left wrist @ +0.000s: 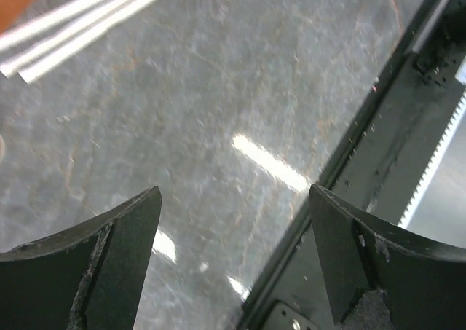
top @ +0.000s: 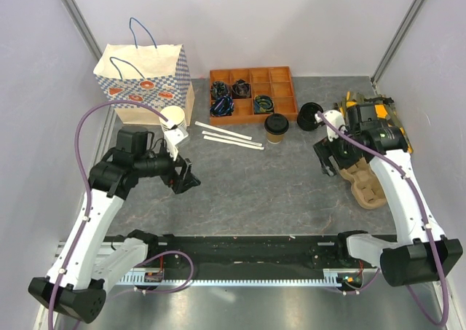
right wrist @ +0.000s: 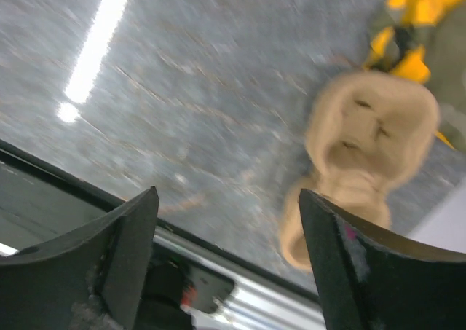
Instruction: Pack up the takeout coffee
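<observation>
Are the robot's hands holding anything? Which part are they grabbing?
Nothing is held. The left gripper and right gripper are both open with nothing between the jaws. The coffee cup stands alone by the orange tray.

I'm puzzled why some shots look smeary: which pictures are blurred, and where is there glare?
Right wrist view: streaky blur throughout, the tan cup carrier smeared, and a bright light streak on the table. Left wrist view: the white straws look soft, with glare patches on the table. Top external view: sharp and evenly lit, only soft shadows.
</observation>
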You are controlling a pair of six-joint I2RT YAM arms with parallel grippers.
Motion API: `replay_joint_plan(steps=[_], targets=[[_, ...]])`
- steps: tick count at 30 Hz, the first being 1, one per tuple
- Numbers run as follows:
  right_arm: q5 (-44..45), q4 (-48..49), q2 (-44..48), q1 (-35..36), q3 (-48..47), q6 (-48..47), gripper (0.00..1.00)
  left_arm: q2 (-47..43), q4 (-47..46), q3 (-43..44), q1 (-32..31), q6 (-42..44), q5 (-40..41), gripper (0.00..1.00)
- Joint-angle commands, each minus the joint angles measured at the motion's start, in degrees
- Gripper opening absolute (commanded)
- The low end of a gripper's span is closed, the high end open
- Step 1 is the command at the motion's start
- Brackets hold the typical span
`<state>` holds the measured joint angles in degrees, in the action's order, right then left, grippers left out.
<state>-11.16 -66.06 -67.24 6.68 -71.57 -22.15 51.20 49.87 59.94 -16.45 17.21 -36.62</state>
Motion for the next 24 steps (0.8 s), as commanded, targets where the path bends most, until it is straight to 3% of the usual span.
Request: replay_joint_plan(steps=[1, 6, 10, 18, 24], targets=[[8.5, -6.1, -1.5, -3.3, 2.0, -10.1, 0.80, 1.1, 8.3, 0.7, 1.3, 4.9, -4.2, 0.89], [10.8, -6.4, -6.4, -12.6, 3.5, -18.6, 0.62, 1.7, 10.0, 2.9, 2.3, 5.5, 0.4, 0.88], [12.4, -6.2, -11.5, -18.4, 1.7, -18.9, 0.55, 3.4, 13.0, 3.9, 2.3, 7.9, 3.7, 0.87], [9.3, -4.6, -18.7, -20.4, 0.1, -13.4, 0.42, 5.7, 8.6, 4.9, 2.3, 4.3, 0.3, 0.85], [7.6, -2.8, -21.2, -20.3, 0.3, -5.8, 0.41, 5.9, 6.9, 6.9, 2.3, 1.6, -0.8, 0.85]])
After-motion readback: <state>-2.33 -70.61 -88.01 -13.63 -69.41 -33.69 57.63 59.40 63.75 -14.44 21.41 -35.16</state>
